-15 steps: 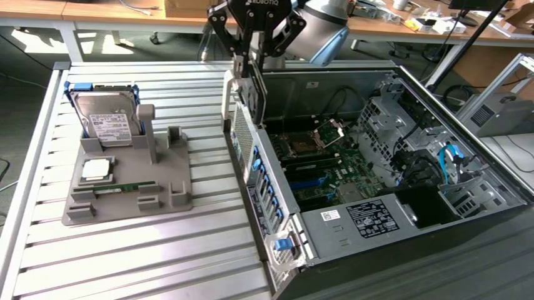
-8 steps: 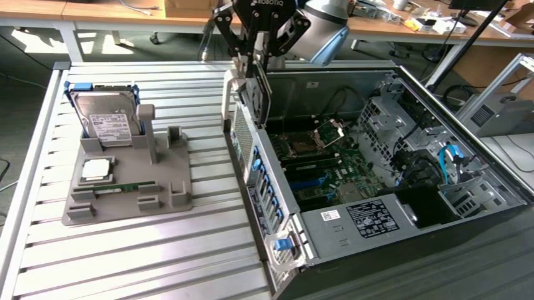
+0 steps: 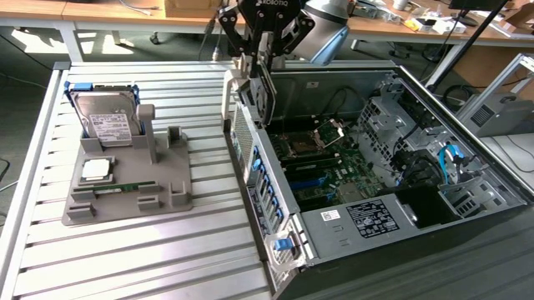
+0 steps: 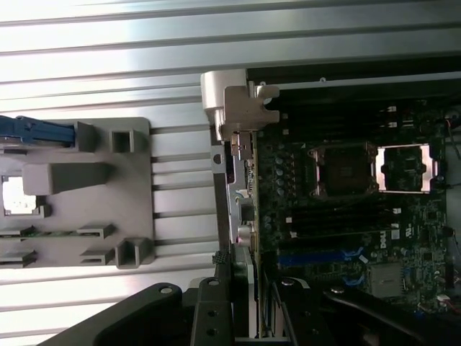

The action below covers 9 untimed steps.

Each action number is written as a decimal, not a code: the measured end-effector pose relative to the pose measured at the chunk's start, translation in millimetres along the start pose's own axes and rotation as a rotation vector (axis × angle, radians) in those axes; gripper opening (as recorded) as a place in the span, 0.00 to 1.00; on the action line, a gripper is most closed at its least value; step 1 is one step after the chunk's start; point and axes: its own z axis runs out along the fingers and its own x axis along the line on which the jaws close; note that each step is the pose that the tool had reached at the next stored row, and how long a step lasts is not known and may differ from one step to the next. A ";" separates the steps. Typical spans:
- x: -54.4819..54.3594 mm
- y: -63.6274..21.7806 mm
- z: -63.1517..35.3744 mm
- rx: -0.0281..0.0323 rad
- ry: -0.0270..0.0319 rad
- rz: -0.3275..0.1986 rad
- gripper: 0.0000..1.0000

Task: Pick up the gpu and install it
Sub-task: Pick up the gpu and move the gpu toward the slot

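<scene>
Closest to the wrist camera, my end effector (image 4: 248,297) pinches the gpu (image 4: 245,263) edge-on beside the motherboard (image 4: 346,216).

Exterior view, upper centre: the gpu (image 3: 265,94) hangs upright over the rear wall of the computer case (image 3: 250,162). Lowered off line, I judge its lower edge could snag that wall and twist the card in my grip.

On the worktop (image 3: 125,256): holder (image 3: 125,194) at the exterior view's left, open computer case (image 3: 467,156) at its right. The hard drive (image 3: 109,122) stands in the holder; the graphics card (image 3: 265,100), gripped in the hand (image 3: 260,62), hangs above the case's holder-side wall.
</scene>
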 end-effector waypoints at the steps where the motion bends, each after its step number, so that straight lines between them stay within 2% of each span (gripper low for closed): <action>1: -0.7 0.0 0.0 0.0003 -0.0001 0.000 0.27; 9: -6.1 0.5 0.2 0.0027 -0.0002 0.000 0.27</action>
